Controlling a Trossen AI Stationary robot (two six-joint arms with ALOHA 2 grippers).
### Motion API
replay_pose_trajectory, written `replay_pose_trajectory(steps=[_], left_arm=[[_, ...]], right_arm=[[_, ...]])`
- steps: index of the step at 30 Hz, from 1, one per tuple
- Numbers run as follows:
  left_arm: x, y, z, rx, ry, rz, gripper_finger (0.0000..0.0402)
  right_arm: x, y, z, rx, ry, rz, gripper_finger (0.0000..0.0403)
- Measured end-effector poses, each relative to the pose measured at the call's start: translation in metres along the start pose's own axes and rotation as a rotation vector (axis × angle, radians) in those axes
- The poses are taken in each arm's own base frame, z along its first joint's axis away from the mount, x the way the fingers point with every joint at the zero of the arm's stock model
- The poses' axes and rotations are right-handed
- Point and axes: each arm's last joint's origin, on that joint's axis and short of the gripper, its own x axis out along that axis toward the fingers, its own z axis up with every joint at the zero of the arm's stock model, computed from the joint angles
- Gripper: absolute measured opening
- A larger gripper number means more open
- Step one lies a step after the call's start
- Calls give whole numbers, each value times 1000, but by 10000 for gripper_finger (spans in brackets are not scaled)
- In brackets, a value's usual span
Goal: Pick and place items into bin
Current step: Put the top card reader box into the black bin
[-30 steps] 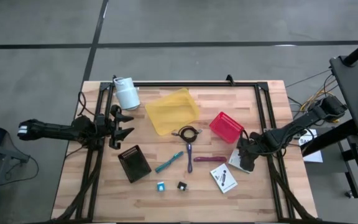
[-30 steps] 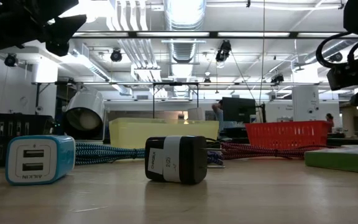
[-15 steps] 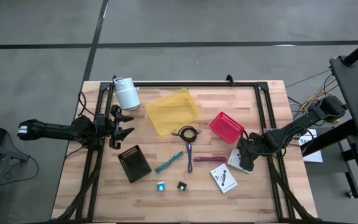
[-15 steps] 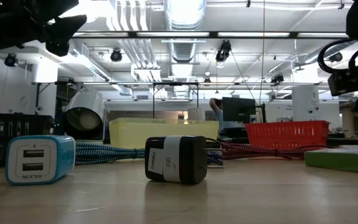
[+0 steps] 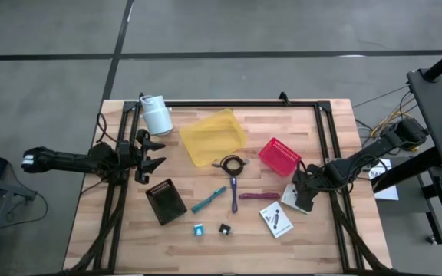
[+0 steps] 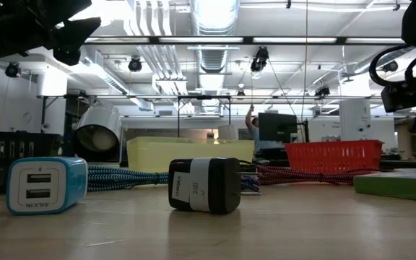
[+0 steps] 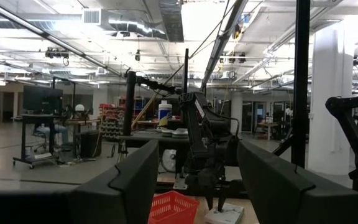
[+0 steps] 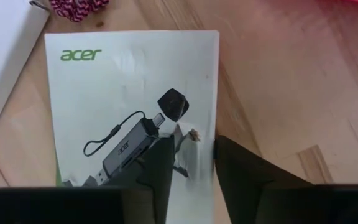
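Observation:
My right gripper (image 5: 304, 192) (image 8: 194, 168) hovers open, pointing down, over a white printed card (image 5: 292, 199) (image 8: 135, 106) near the table's right side. Its fingers stand by one long edge of the card and touch nothing. The second white card (image 5: 276, 221) lies nearer the near edge. The magenta bar (image 5: 258, 196), purple tool (image 5: 233, 192), teal pen (image 5: 208, 199) and black ring (image 5: 232, 163) lie mid-table. The blue cube (image 5: 198, 229) (image 6: 45, 185) and black cube (image 5: 225, 228) (image 6: 204, 185) sit toward the near edge. My left gripper (image 5: 158, 152) (image 7: 197, 180) waits open at the table's left.
A yellow bin (image 5: 212, 136), a red basket (image 5: 279, 156) and a black bin (image 5: 166, 201) stand on the wooden table (image 5: 328, 238). A white cylindrical container is at the far left. A black frame (image 5: 229, 103) runs along the far and side edges.
My right gripper has sunk a little toward the white card, and its fingers are closing. Nothing on the table has moved.

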Motion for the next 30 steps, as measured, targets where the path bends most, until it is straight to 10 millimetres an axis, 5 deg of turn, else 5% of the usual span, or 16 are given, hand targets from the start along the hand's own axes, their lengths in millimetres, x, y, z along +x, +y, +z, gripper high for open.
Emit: replay_pose_trajectory(steps=[30], left_arm=[[0, 0, 0, 0, -3, 2, 203]], right_arm=[[4, 0, -1, -19, -1, 27, 23]])
